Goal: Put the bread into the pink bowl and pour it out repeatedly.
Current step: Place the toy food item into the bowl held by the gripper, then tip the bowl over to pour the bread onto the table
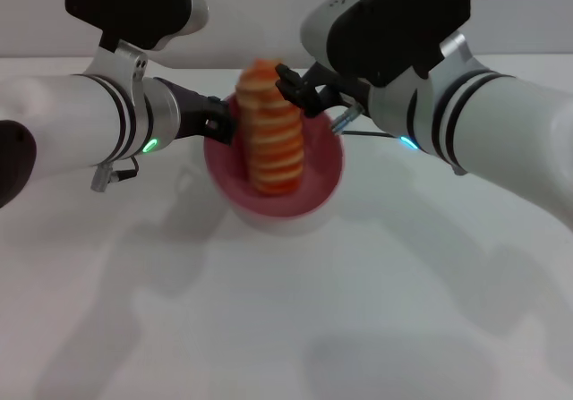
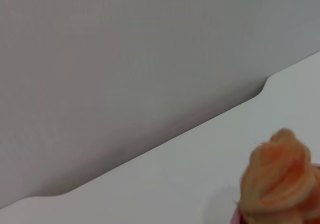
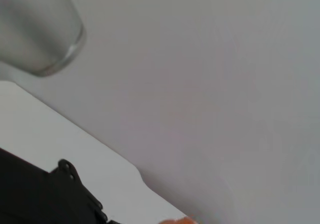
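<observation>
The white table (image 1: 269, 328) lies bare nearest the camera in the head view, crossed by soft shadows of the 2 arms. Farther in, the pink bowl (image 1: 318, 181) is held up above the table, near its far edge. The bread (image 1: 269, 136) stands in the bowl, its lower end down inside and its upper end leaning toward the far rim and rising above it. The left gripper (image 1: 219, 121) is at the bowl's left rim, its dark fingers touching or just beside the rim; whether they pinch it cannot be told. The right gripper (image 1: 300, 89) is at the top of the bread on its right side, its black fingers against the loaf's upper part; whether they clamp it cannot be told. Behind the table is a pale wall (image 2: 125, 48), and the left wrist view shows the bread's upper end (image 2: 277, 179) before it.
</observation>
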Controlling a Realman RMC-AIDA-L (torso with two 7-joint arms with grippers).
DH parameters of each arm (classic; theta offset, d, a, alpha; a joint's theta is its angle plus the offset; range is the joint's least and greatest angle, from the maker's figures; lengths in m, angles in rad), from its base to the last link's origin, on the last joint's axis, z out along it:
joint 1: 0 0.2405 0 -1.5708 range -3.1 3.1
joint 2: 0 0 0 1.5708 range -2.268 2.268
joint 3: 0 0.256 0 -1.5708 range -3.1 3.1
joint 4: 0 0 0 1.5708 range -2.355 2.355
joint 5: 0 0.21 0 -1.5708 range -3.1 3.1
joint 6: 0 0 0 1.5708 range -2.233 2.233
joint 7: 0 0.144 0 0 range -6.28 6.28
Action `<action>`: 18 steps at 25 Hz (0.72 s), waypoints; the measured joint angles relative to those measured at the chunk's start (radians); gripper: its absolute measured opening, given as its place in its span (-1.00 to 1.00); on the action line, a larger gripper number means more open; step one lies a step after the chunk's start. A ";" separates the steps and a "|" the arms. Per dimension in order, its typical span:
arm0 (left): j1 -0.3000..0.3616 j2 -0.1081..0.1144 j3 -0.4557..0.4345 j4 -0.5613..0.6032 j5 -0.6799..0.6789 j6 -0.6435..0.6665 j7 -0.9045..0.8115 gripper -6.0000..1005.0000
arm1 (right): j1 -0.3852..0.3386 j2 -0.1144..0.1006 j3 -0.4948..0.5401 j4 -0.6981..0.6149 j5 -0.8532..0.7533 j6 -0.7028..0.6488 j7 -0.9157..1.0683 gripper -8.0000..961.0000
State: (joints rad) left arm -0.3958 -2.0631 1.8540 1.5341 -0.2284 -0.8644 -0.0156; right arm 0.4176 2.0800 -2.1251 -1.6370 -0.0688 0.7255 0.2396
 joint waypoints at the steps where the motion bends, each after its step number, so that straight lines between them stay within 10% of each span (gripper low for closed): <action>1: 0.000 0.000 -0.001 0.000 0.002 0.001 0.000 -0.92 | -0.003 0.000 0.000 0.000 -0.002 0.000 0.000 -0.15; 8: 0.030 0.003 -0.002 -0.003 0.014 0.103 0.047 -0.92 | -0.055 0.004 0.035 -0.050 -0.046 0.006 0.020 0.43; 18: 0.192 0.002 0.078 0.003 0.100 0.433 0.164 -0.92 | -0.125 0.008 0.134 -0.127 -0.085 0.027 0.027 0.55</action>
State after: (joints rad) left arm -0.2038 -2.0613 1.9317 1.5370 -0.1286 -0.4310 0.1481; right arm 0.2922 2.0878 -1.9916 -1.7636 -0.1539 0.7527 0.2661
